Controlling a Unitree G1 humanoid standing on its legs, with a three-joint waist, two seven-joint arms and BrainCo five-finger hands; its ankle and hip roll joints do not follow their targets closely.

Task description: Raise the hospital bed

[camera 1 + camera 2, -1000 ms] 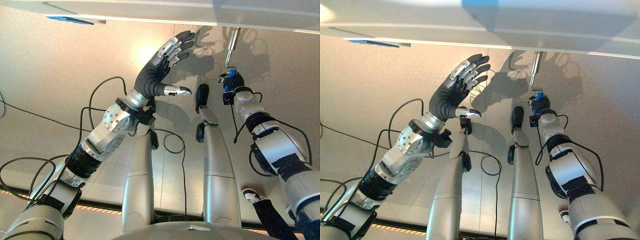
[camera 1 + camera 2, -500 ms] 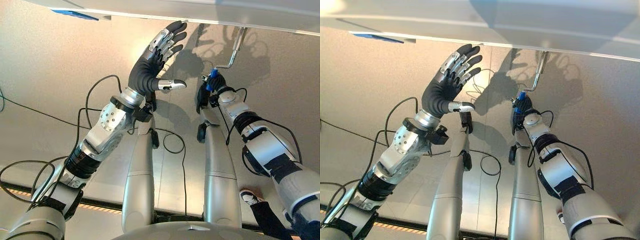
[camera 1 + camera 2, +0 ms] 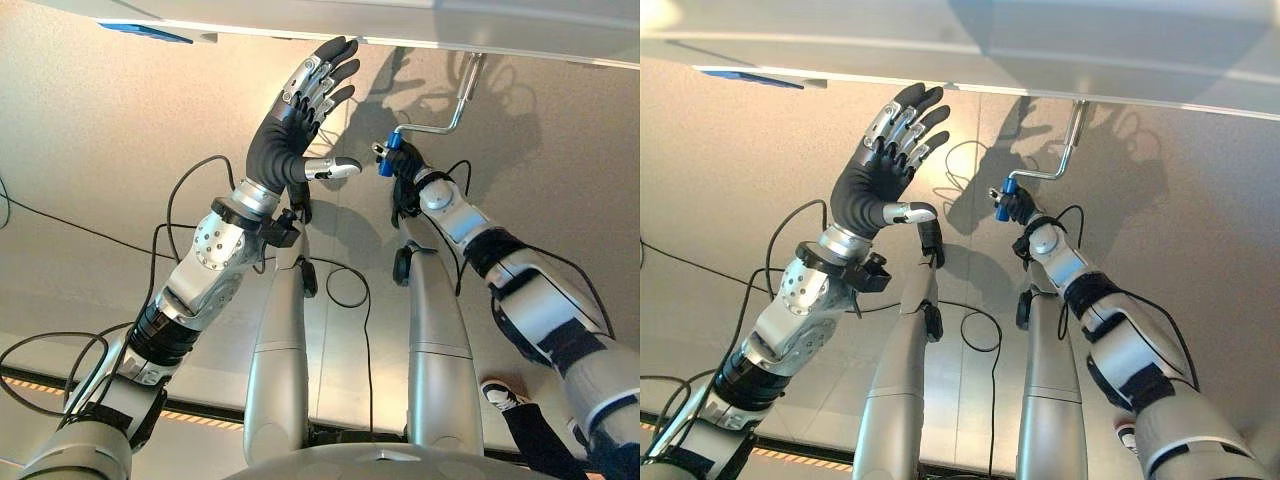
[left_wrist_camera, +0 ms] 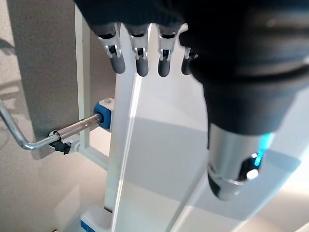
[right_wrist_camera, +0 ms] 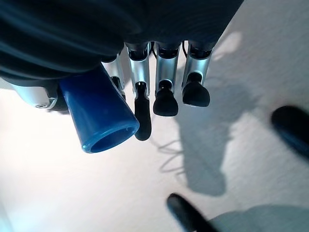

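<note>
You see a shiny bare metal crank [image 3: 446, 118] with a smooth blue plastic grip [image 5: 99, 115]. The bed frame [image 4: 145, 159] looks like smooth white painted metal with blue plastic caps [image 4: 103, 114]. The floor [image 3: 110, 130] at 9 o'clock is matt and speckled beige.

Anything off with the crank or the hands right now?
Nothing stands out. The right robot hand is curled around the crank's blue handle, and the metal crank looks intact under the bed frame. The left robot hand is open, raised near the frame.
</note>
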